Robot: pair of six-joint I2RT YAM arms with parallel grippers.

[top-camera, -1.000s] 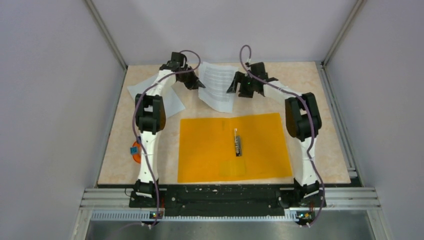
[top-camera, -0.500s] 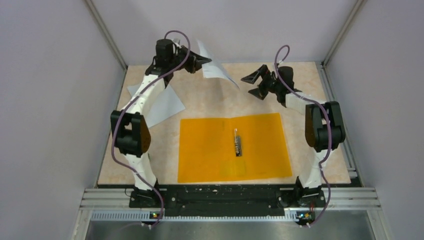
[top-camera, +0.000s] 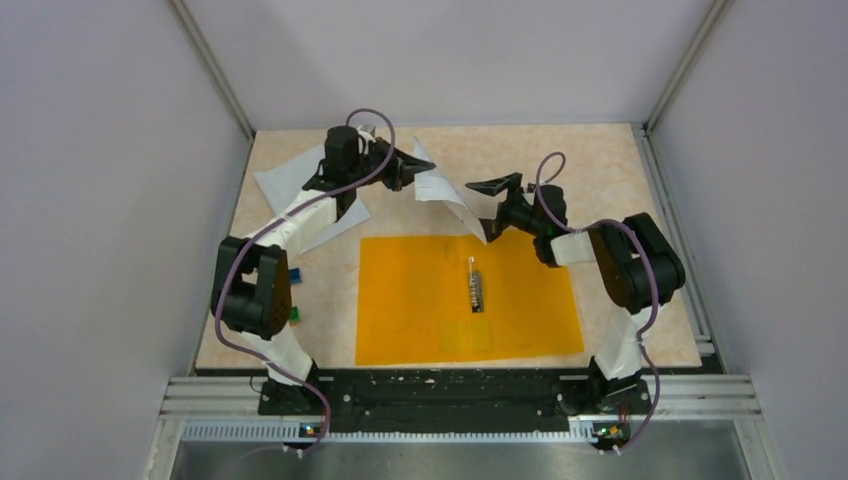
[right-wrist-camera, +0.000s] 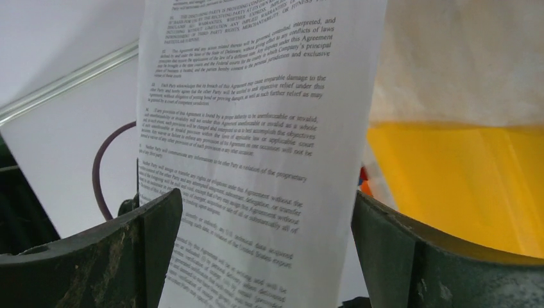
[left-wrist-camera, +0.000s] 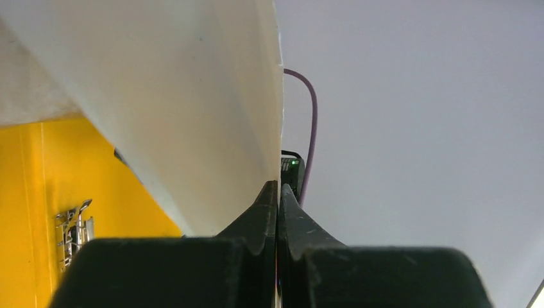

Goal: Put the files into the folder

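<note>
The left gripper [top-camera: 411, 172] pinches the printed sheet [top-camera: 447, 192] by its edge; the right gripper [top-camera: 487, 208] gapes wide, straddling the drooping end. The paper looks thin and floppy and likely needs a second hold there.

Printed sheet [right-wrist-camera: 256, 128] runs off the top and bottom of the right wrist view, lowest lines blurring out. Overhead, the left arm [top-camera: 252, 288] covers part of the blank sheet [top-camera: 283, 182]. A blue bit [top-camera: 294, 275] and a green bit [top-camera: 296, 316] peek out at its elbow, unidentifiable.
</note>
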